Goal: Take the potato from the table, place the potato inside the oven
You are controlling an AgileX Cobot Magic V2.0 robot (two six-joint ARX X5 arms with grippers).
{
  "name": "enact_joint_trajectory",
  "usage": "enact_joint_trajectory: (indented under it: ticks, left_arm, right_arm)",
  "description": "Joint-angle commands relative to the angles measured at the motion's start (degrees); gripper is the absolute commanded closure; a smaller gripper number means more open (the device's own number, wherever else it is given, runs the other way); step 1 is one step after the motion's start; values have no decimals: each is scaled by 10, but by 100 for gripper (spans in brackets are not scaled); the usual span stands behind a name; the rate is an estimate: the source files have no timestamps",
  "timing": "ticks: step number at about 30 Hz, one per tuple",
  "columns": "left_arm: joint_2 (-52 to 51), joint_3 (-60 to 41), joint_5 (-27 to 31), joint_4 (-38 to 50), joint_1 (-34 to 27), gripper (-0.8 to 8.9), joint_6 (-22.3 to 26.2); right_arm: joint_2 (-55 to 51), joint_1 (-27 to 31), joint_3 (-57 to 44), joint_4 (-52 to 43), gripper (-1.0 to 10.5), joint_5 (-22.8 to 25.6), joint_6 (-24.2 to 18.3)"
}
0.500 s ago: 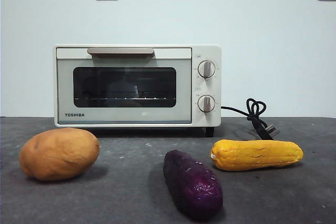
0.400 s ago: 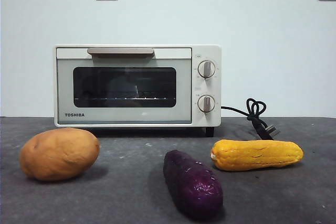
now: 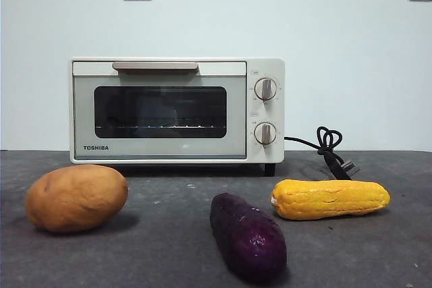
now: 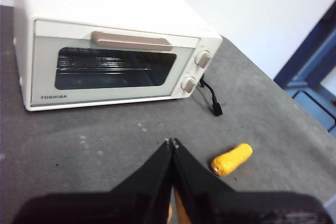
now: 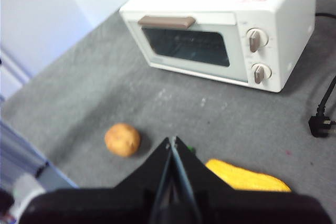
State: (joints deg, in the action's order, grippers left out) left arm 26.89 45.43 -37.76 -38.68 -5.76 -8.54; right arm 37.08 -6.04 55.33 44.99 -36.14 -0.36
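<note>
Since the oven (image 3: 177,110) door is shut, the potato (image 3: 76,197) waits on the table (image 3: 169,234) — well ahead of both the left gripper (image 4: 171,142) and right gripper (image 5: 171,140), each pinched closed, empty.

The potato (image 3: 76,197), a rounded tan-orange oval with matte skin, lies on its side on the dark grey speckled counter (image 3: 169,234), well apart from the right arm's closed fingers (image 5: 172,141) and off to one side of them. The oven (image 3: 177,110), cream-white with a dark glass window, a bar handle and two round knobs, stands upright with its door closed, far beyond both arms' fingertips.
</note>
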Motion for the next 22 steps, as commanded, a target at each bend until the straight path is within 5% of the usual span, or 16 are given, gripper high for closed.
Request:
enact_joint_trajectory:
  ticks: [1,4,10,22]
  left_arm:
    - [6,30,-4,-34,5,820,49]
    - [6,48,-2,-56,10,821,63]
    - [6,56,-1,-64,13,821,71]
    - [20,56,1,-37,15,821,73]
  right_arm:
    - [24,-2,44,62,957,-9,-75]
    - [36,-5,63,82,854,-14,-83]
    - [38,-20,64,78,290,-14,-75]
    - [38,-36,64,81,282,-14,-70]
